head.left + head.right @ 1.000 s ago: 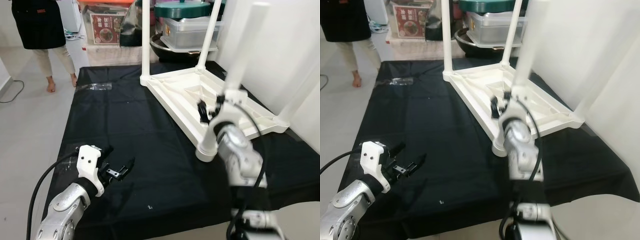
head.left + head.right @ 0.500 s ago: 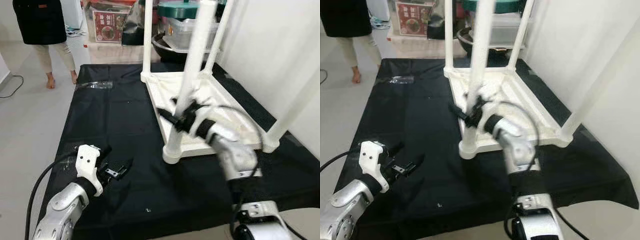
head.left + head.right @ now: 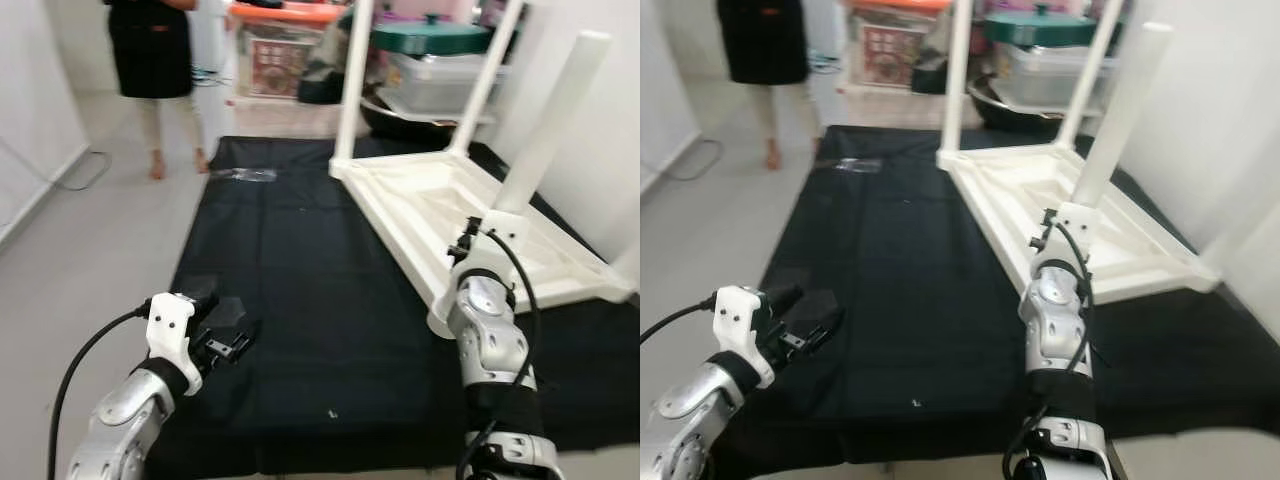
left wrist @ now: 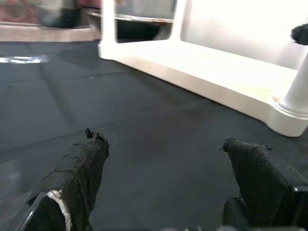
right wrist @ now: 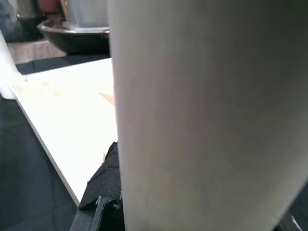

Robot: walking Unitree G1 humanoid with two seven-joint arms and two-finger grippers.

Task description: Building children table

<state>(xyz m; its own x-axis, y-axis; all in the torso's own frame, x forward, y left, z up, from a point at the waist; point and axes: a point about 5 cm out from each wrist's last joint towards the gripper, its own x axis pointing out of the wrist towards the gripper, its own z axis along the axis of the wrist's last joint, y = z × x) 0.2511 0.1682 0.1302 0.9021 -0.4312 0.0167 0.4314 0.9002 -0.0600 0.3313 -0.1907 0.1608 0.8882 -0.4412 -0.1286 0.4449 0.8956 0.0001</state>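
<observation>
white table leg (image 5: 207, 120) clamped between right gripper (image 3: 470, 245) fingers; left gripper (image 4: 168, 178) spread apart.

The white plastic table (image 3: 470, 205) is lying upside down on a black sheet (image 3: 300, 270), its ribbed underside facing up. Its round white legs are standing up from the corners: two at the far end (image 3: 352, 80), and a near one (image 3: 548, 125) leaning slightly.
</observation>
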